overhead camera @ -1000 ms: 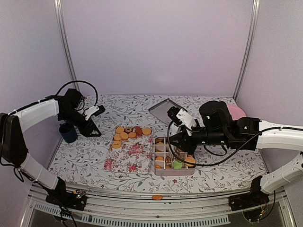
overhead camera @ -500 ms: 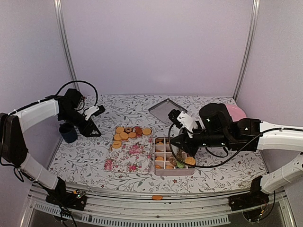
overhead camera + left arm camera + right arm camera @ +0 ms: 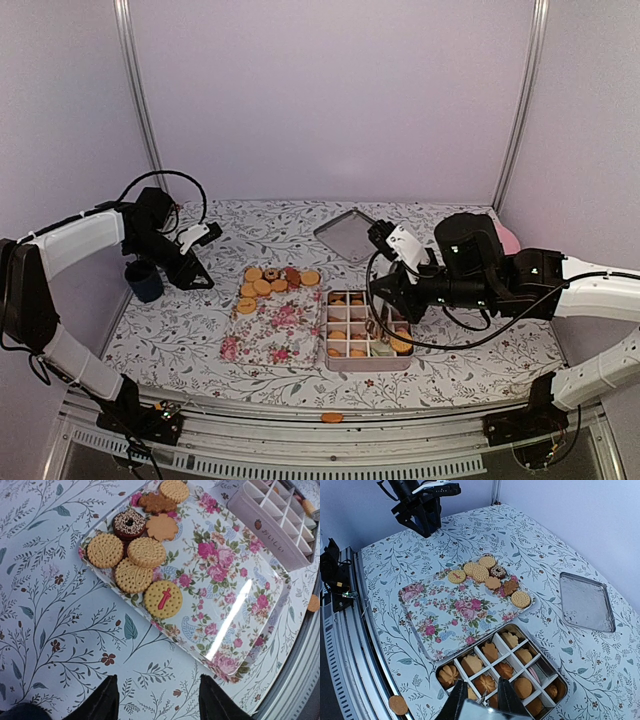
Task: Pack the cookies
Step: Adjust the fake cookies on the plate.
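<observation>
Packing was under way, we judged. The right gripper [image 3: 481, 702] hung over the divided tin [image 3: 270, 537], already partly filled. Its jaws were narrow, and we could not tell whether they gripped anything. The left gripper [image 3: 157, 702] hovered with jaws apart and empty, left of the floral tray [image 3: 235, 595]. Eight loose cookies [image 3: 146, 551] lay at its far end. The next move called for more work with the right gripper over the tin.
</observation>
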